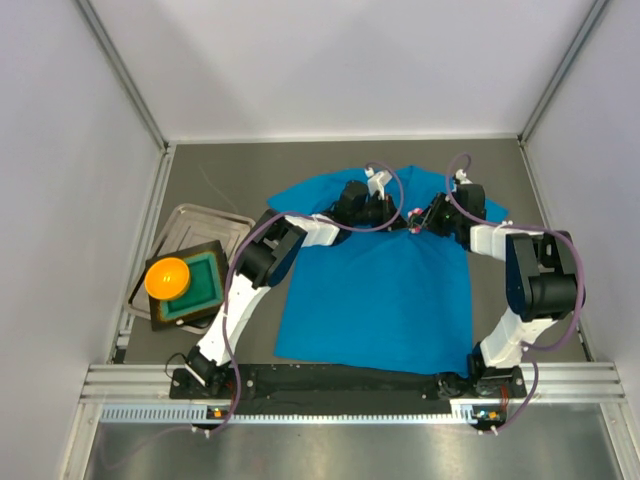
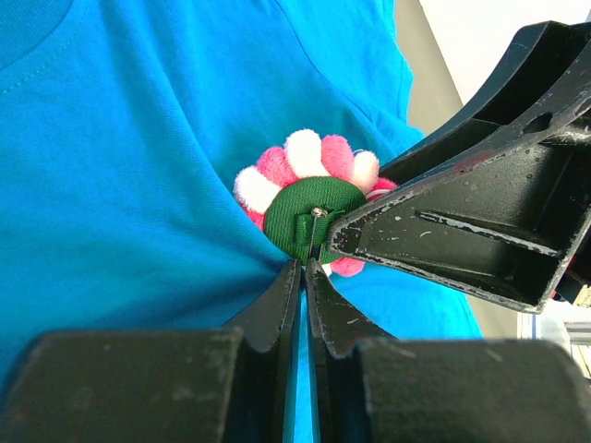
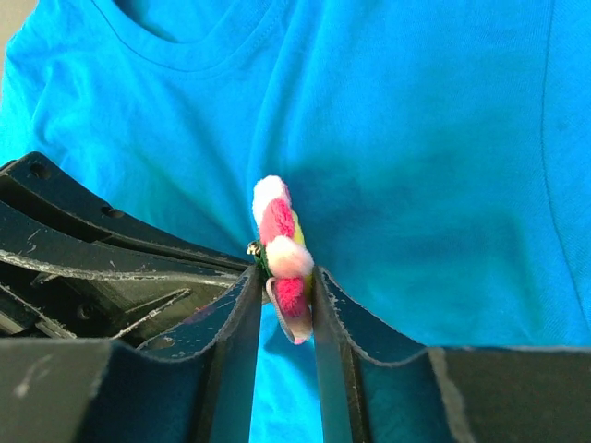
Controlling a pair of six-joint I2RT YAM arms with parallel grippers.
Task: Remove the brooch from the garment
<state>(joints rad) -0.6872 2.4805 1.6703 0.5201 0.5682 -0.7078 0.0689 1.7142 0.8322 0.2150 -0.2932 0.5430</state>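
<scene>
Right claw (image 3: 284,286): the jaws straddle the brooch (image 3: 282,249), which stands on edge between them. The pads do not yet press its two faces as far as I can see, so I log it as not yet gripping the brooch. Left claw (image 2: 302,268): the jaws are drawn down to a sliver. Creases in the blue cloth run into the tips, which reads as a pinch on the shirt (image 2: 138,185) just beneath the brooch. From the left wrist view, the brooch shows its round green fabric back, with a small metal pin fitting at its middle and pink and white petals fanned around it. One right-claw fingertip touches that green back. I cannot tell whether the pin is free of the cloth. The brooch sits over the chest of the shirt, just near of the collar, between the two claw tips. The shirt lies spread on the dark table (image 1: 500,180), collar far, hem near the arm bases. Well left of the shirt is a metal tray (image 1: 225,222) holding a dark square pad with a green inset (image 1: 205,280), and an orange bowl (image 1: 167,277) rests on that pad's left part.
</scene>
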